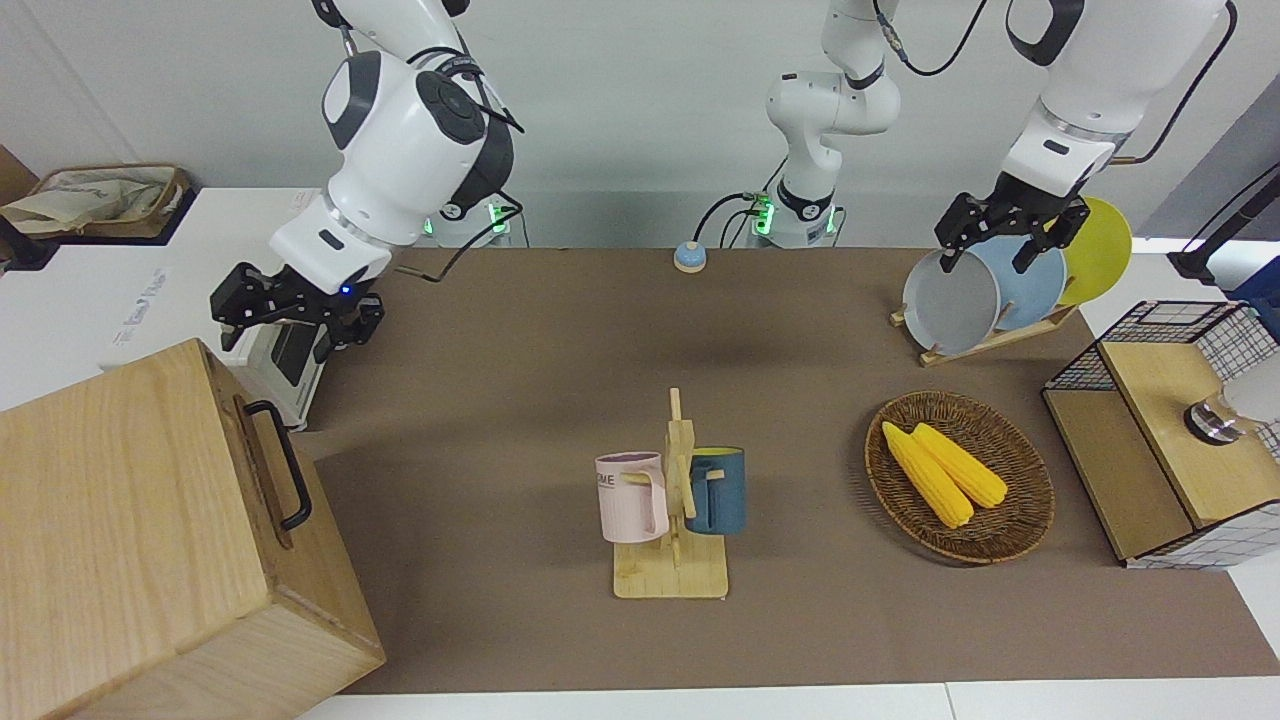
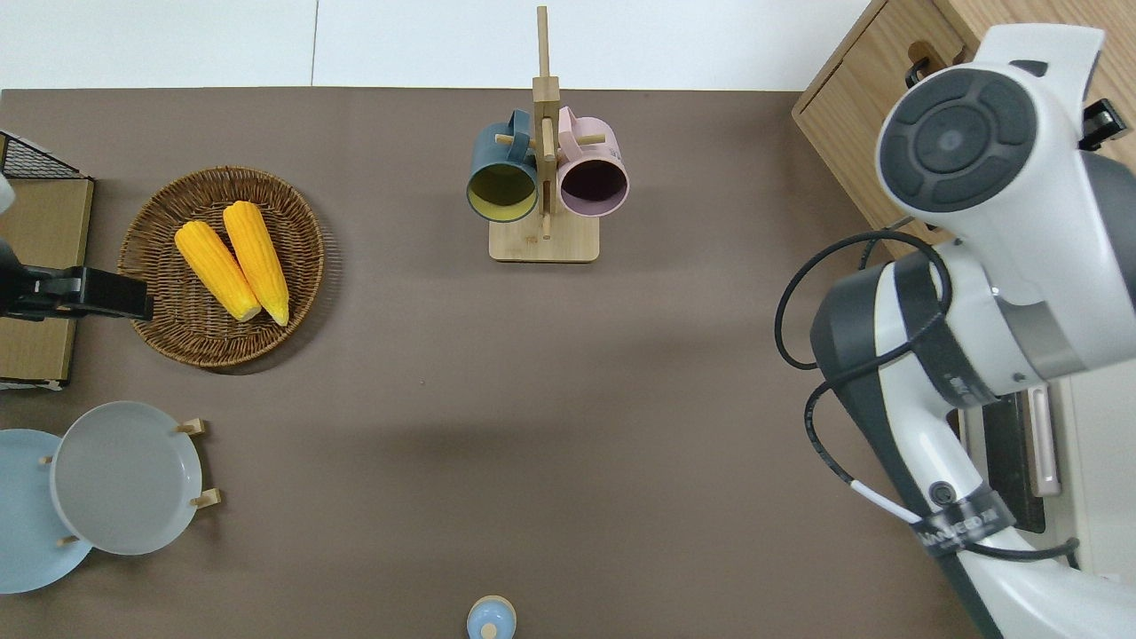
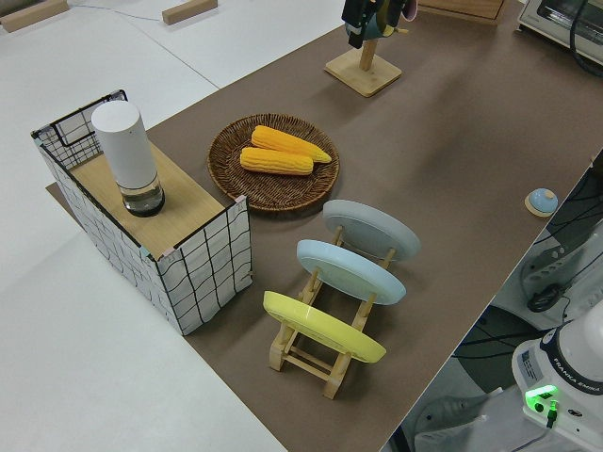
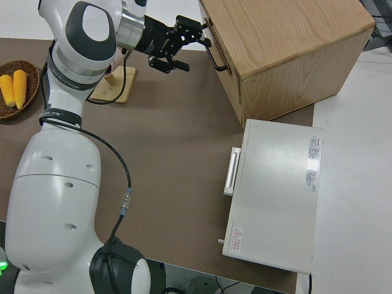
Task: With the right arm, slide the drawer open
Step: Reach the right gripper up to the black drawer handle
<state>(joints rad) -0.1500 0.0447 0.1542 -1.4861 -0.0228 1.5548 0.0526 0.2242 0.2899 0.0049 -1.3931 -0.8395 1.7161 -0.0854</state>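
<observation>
Right arm (image 1: pixel 400 130) reaches out w/ right gripper (image 4: pixel 184 41) turned sideways toward the drawer (image 1: pixel 268 468), fingers (image 4: pixel 197 26) spread apart, holding nothing, just beside the black loop handle (image 1: pixel 282 462) but not touching it. Drawer sits shut, flush in the front of the pale wooden box (image 1: pixel 130 540), at the right arm's end of the desk (image 1: pixel 520 330), farther from the robots than the white toaster oven (image 4: pixel 272 190), which stands just beside the box. Near desk centre: mug rack (image 1: pixel 672 520) w/ pink mug (image 1: pixel 632 497) & dark blue mug (image 1: pixel 717 490). Toward the left arm's end: wicker basket (image 1: pixel 1020 520) w/ two corn cobs (image 1: pixel 943 472), plate rack (image 3: pixel 325 344), wire-mesh cabinet (image 1: pixel 1160 430). Left gripper (image 1: pixel 1010 232) parked, fingers apart.
</observation>
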